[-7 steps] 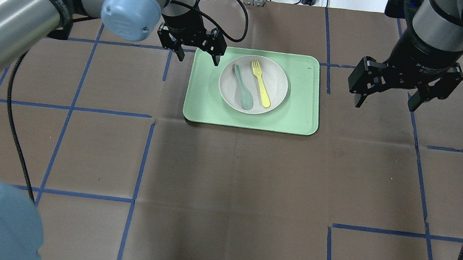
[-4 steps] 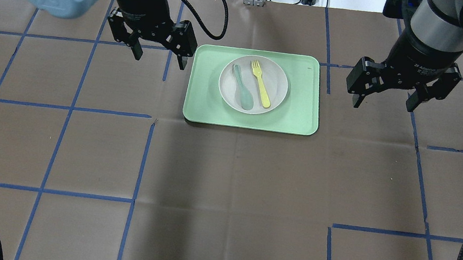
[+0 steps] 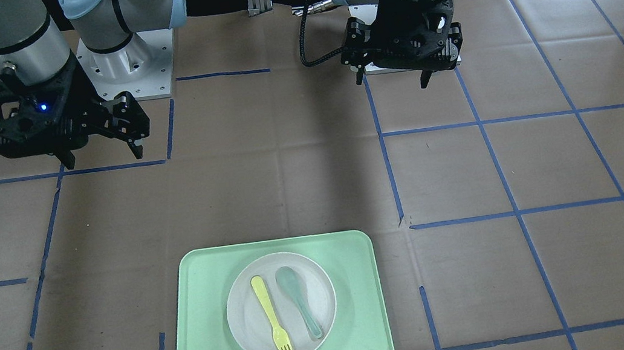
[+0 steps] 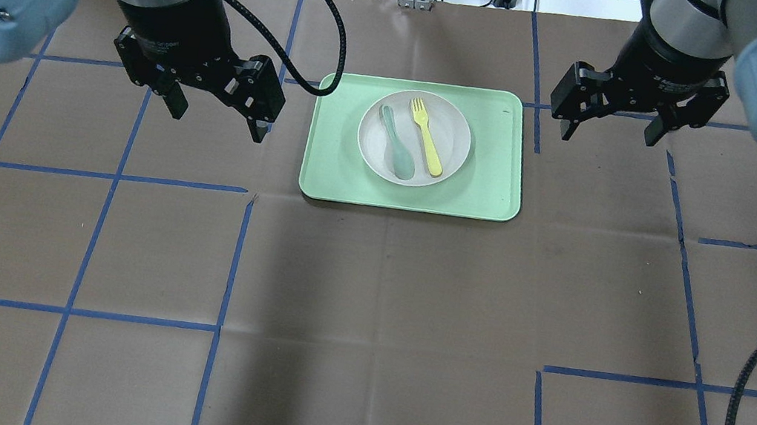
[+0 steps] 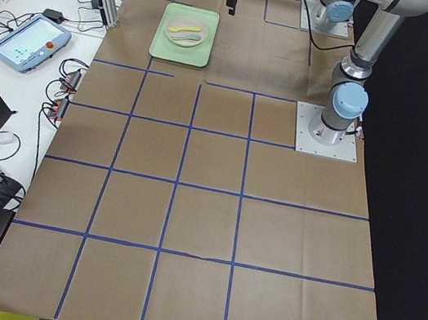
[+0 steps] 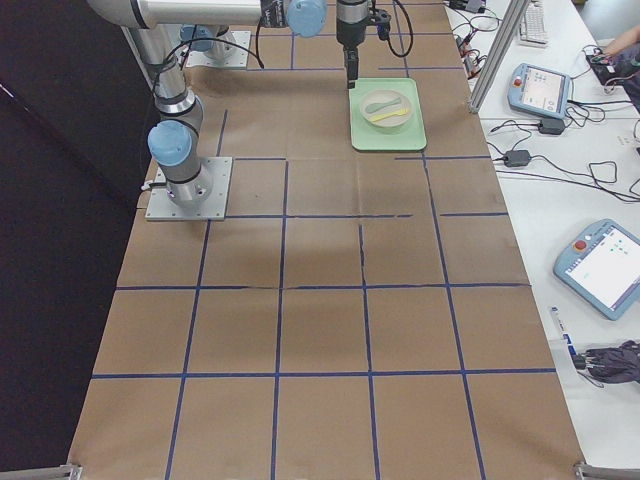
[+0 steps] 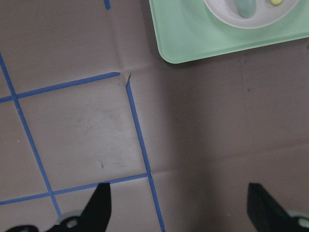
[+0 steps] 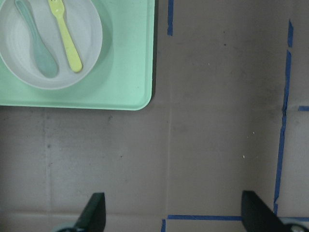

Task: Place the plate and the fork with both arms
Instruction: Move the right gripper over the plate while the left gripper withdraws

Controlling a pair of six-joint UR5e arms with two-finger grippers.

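Two pincers in view, both empty. Clock bearings are taken from the overhead view, with 12 at the far edge.

The left pincer (image 4: 218, 119) has its jaws spread wide with nothing between them. It hangs over bare bench (image 4: 370, 316) at 9 o'clock of the tray (image 4: 488, 184), near the tray's edge but clear of it. Its wrist view shows only brown paper and blue tape (image 4: 105, 172) between the tips, with the tray's corner at the top of the frame.

The right pincer (image 4: 607, 136) also has its jaws wide apart and grips nothing. It hangs over the bench at about 2 o'clock of the tray, apart from it.

The plate (image 4: 456, 138) lies flat at about the middle of the tray, and the tray lies toward 12 o'clock on the bench. The fork (image 4: 427, 137) lies in the plate with tines toward 12 and handle toward 5. A spoon (image 4: 396, 144) lies just beside the fork at its 9 o'clock, bowl toward 6. I cannot tell whether the two touch. Neither pincer touches the plate, fork or tray.
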